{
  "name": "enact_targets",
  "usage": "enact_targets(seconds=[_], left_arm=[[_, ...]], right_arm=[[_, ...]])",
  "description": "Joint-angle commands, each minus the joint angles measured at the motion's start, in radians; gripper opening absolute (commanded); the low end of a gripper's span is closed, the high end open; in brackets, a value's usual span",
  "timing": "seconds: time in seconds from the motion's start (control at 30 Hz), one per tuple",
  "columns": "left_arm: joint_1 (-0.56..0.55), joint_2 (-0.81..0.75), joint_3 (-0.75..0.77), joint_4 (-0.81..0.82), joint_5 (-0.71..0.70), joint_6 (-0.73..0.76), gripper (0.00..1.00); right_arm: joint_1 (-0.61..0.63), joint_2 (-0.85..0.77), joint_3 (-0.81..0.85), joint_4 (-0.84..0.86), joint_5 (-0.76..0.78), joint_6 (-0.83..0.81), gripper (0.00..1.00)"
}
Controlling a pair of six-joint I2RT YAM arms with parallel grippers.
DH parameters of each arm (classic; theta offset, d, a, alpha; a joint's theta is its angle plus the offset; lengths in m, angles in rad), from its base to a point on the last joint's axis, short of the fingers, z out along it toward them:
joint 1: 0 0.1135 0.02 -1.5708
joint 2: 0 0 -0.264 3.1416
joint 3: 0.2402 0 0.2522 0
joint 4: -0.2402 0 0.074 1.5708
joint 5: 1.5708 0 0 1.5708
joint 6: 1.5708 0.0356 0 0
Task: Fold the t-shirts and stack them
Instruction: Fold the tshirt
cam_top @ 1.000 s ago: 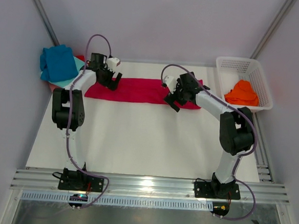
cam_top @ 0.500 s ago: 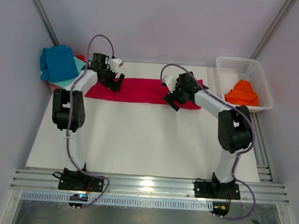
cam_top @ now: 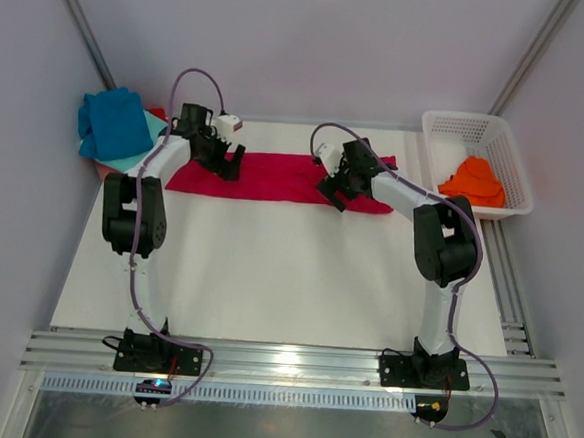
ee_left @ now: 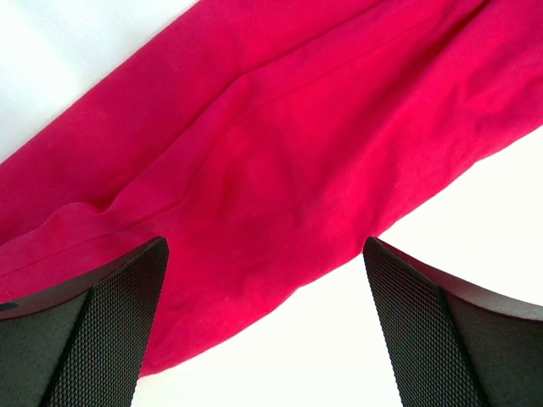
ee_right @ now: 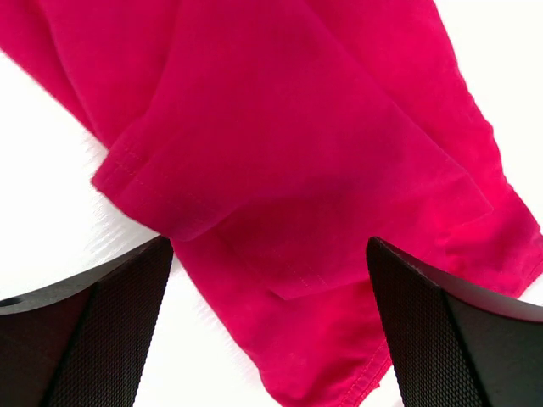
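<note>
A large crimson t-shirt (cam_top: 275,176) lies folded into a long strip across the far middle of the table. My left gripper (cam_top: 228,162) hovers open over its left part. In the left wrist view the cloth's near edge (ee_left: 280,144) runs between the fingers of that gripper (ee_left: 265,339), which holds nothing. My right gripper (cam_top: 332,195) stands open over the strip's right part. The right wrist view shows a folded sleeve and stitched hem (ee_right: 288,170) under the open gripper (ee_right: 270,339), also holding nothing.
A blue t-shirt (cam_top: 113,121) lies on a teal one (cam_top: 136,155) at the far left corner, with a bit of red cloth (cam_top: 157,113) behind them. A white lattice basket (cam_top: 449,120) at the far right holds an orange t-shirt (cam_top: 473,182).
The right gripper has come down a little toward the crimson strip. The left gripper has edged slightly right. Both stay open; the shirt has not moved.
</note>
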Motion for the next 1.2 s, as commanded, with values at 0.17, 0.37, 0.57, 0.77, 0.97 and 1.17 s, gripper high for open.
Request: enact_targets(seconds=[0.17, 0.37, 0.57, 0.77, 0.97, 1.17], left_arm=[[-0.002, 0.04, 0.076, -0.023, 0.067, -0.014, 0.99], [-0.002, 0.082, 0.121, -0.04, 0.092, -0.025, 0.99], [-0.002, 0.106, 0.133, -0.04, 0.103, -0.025, 0.99], [-0.003, 0.131, 0.144, -0.043, 0.107, -0.022, 0.99], [-0.002, 0.142, 0.162, -0.063, 0.12, -0.033, 0.99], [-0.002, 0.134, 0.161, -0.077, 0.121, -0.036, 0.99]], right_arm=[[0.011, 0.04, 0.074, 0.081, 0.095, 0.042, 0.99], [0.012, 0.075, 0.119, 0.147, 0.215, 0.088, 0.99], [0.015, 0.111, 0.165, 0.177, 0.282, 0.102, 0.99], [0.014, 0.192, 0.301, 0.153, 0.309, 0.087, 0.99], [0.014, 0.351, 0.511, 0.113, 0.324, 0.02, 1.0], [0.012, 0.428, 0.605, 0.197, 0.385, -0.019, 0.99]])
